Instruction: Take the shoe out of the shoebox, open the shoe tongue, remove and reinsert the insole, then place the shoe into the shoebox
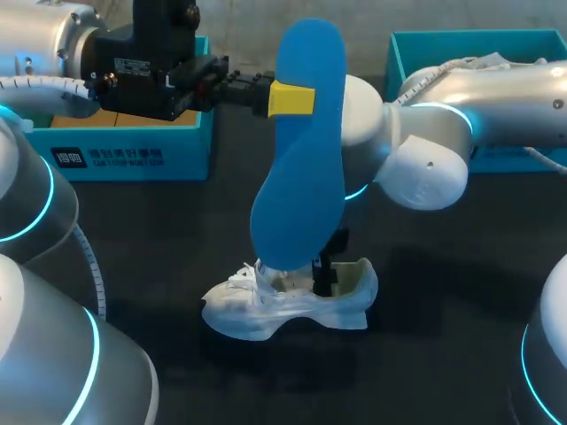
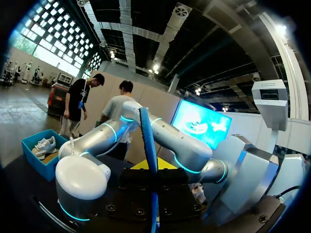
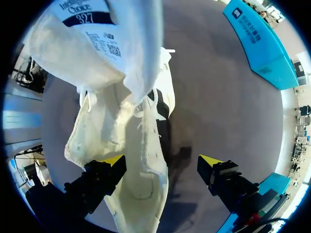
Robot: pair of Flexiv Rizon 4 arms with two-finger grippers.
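The left tool (image 1: pixel 292 99) was clamped on the blue insole (image 1: pixel 301 150), with one yellow fingertip pressed flat on its face near the upper end. In the left wrist view the insole (image 2: pixel 148 141) showed edge-on, rising straight between the fingers. The insole hung upright in the air. Its lower end was well above the white shoe (image 1: pixel 283 305). The right tool (image 3: pixel 163 162) was down at the rear of the shoe (image 3: pixel 141 189) with its fingers wide apart. One yellow fingertip (image 3: pixel 114 161) reached down inside the shoe at the heel opening, and the other was clear of it, over the bare dark worktop (image 3: pixel 218 97). So this tool held nothing. The tongue (image 3: pixel 97 43) was lifted up out of the opening, toward the wrist camera, and the inside of the shoe lay open under it. The shoe stood on its sole in the middle of the worktop (image 1: pixel 443 292), with its toe toward the left arm's side and its heel under the right tool (image 1: pixel 326 270). Well behind it, two teal shoeboxes stood at the far edge. The left shoebox (image 1: pixel 133 159) was under the left arm, and the right shoebox (image 1: pixel 416 49) was partly hidden by the right arm. In the left wrist view the right shoebox (image 2: pixel 34 156) held a second white shoe (image 2: pixel 43 144).
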